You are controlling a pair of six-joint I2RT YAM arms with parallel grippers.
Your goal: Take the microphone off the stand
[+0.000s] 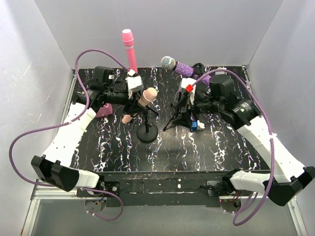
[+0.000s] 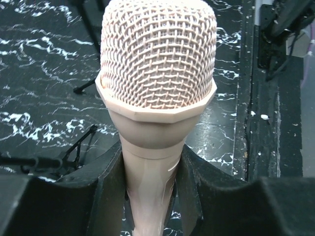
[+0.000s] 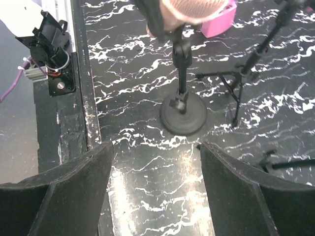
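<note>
Nearest the arm bases, the right claw (image 3: 156, 147) hangs spread wide over the marbled black table (image 1: 197, 152) with nothing between its fingers, facing the round-base stand (image 3: 183, 120) just ahead of it. Above that stand the left claw (image 2: 151, 167) is pressed onto the handle of the beige microphone (image 2: 157, 73). Both fingers (image 2: 106, 177) lie flush against the handle just under the mesh head, and the microphone sits tilted at the top of the stand.

The step in hand looks like bringing the right claw in to grip the stand before the pull. The pull should go best if the left claw keeps its pinch firm and draws the microphone out along its own length, not sideways, since the stand has a small foot and could tip or drag. The free right claw is well placed to steady the post or base.

Further back stand a pink microphone (image 1: 129, 49) and a purple microphone (image 1: 179, 65) on a tripod stand (image 1: 179, 115), both to be left alone
</note>
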